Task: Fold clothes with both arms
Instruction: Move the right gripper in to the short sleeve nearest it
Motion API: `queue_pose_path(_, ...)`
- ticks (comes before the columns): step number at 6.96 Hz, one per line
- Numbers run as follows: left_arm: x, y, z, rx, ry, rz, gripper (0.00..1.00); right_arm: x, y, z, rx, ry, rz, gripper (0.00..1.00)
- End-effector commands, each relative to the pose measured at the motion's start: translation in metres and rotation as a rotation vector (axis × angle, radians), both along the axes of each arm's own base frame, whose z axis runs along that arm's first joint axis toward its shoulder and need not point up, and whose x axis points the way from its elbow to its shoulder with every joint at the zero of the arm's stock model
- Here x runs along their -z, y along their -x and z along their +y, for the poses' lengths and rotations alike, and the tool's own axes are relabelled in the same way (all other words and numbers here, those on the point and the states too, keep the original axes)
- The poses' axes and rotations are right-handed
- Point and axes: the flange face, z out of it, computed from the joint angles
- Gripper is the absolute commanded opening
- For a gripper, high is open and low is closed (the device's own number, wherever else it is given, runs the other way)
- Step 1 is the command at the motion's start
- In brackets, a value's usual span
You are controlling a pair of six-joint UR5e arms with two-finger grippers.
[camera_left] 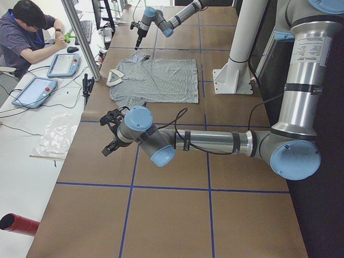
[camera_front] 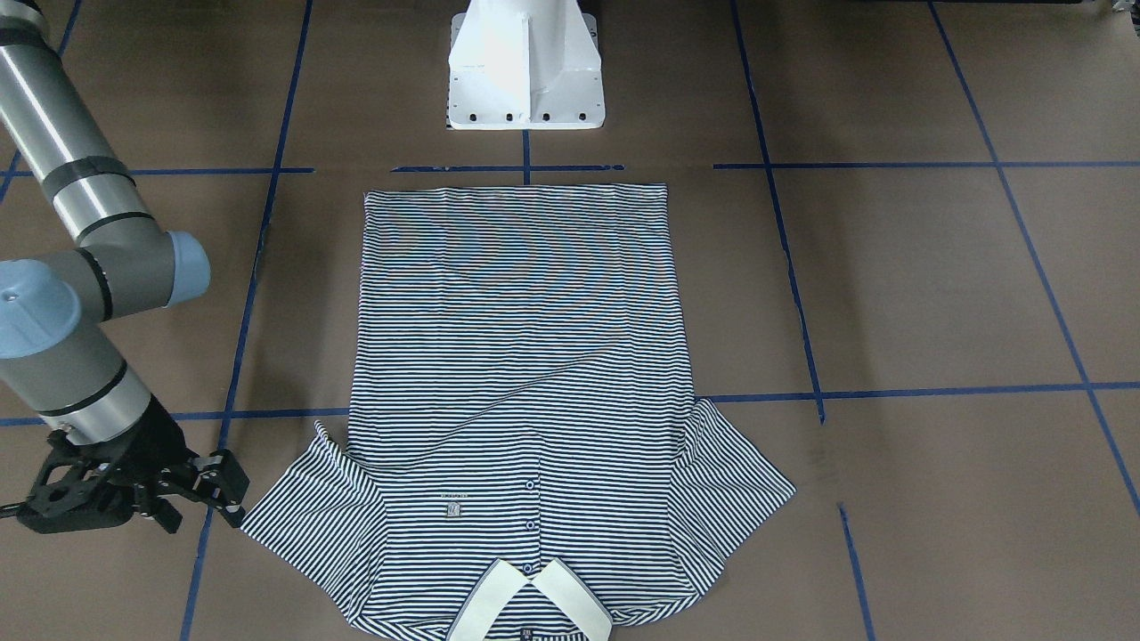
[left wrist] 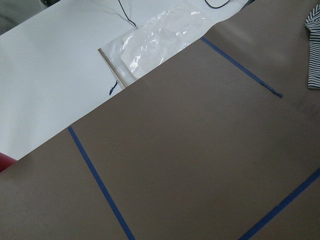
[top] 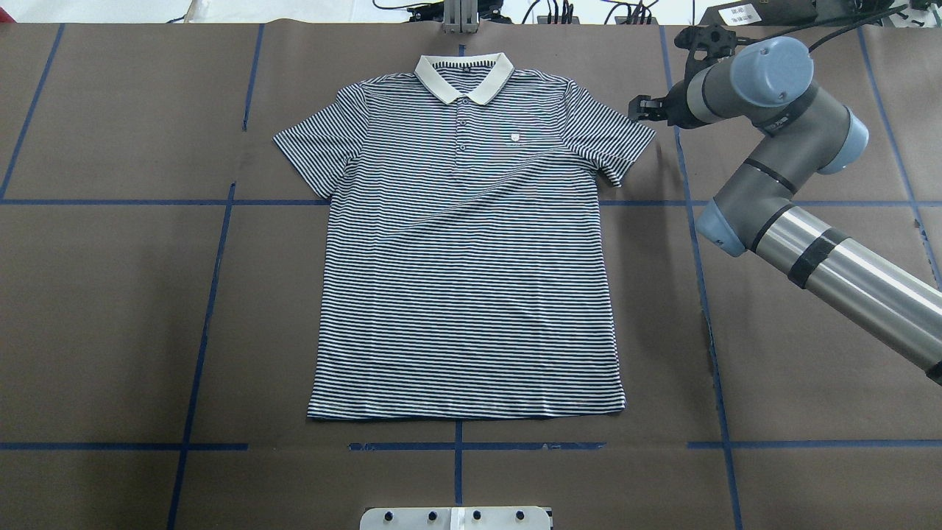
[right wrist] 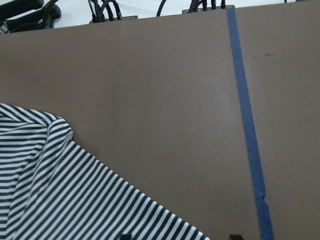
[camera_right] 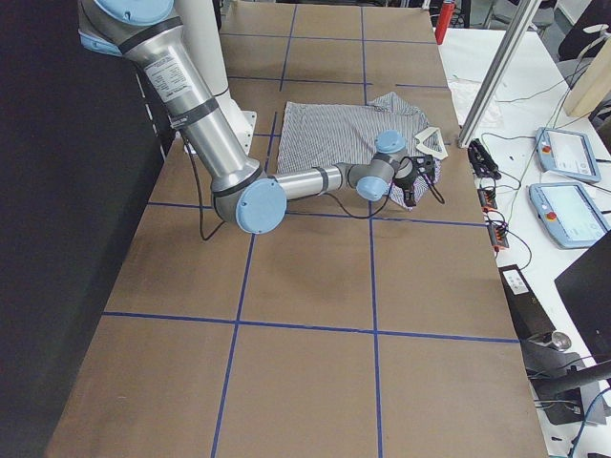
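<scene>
The striped polo shirt (top: 467, 243) lies flat and face up on the brown table, its cream collar (top: 464, 76) at the far edge. My right gripper (camera_front: 224, 488) hovers at the tip of the shirt's sleeve (top: 614, 140) on my right side. It is open: in the right wrist view, two fingertips (right wrist: 232, 236) stand apart over the sleeve's corner (right wrist: 75, 200). My left gripper (camera_left: 111, 135) hangs above bare table well left of the shirt, and I cannot tell whether it is open or shut. A sliver of the other sleeve (left wrist: 314, 55) shows in the left wrist view.
The white pedestal (camera_front: 525, 67) stands at the near edge, behind the shirt's hem. Blue tape lines (top: 213, 294) cross the brown cover. Beyond the far edge are a white desk with a plastic bag (left wrist: 160, 37), tablets (camera_left: 33, 91), cables and a seated person (camera_left: 27, 35).
</scene>
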Motion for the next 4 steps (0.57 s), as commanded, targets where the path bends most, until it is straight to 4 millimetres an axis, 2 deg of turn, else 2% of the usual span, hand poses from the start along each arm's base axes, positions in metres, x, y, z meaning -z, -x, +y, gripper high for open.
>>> queue_pose_path(1,-0.0008,-0.0001,0.0004,-0.001,0.001,0.001,1.00,-0.0153,0.0105,0.0006,-0.014,0.010,0.033,0.66)
queue_pose_path(2,0.0000,-0.0001,0.0005,-0.001,0.000,0.001,1.00,-0.0216,0.0103,-0.0013,-0.024,0.013,0.048,0.66)
queue_pose_path(4,-0.0008,0.0000,0.0003,0.000,0.001,0.000,1.00,-0.0199,0.0119,-0.0015,-0.024,0.012,0.046,0.65)
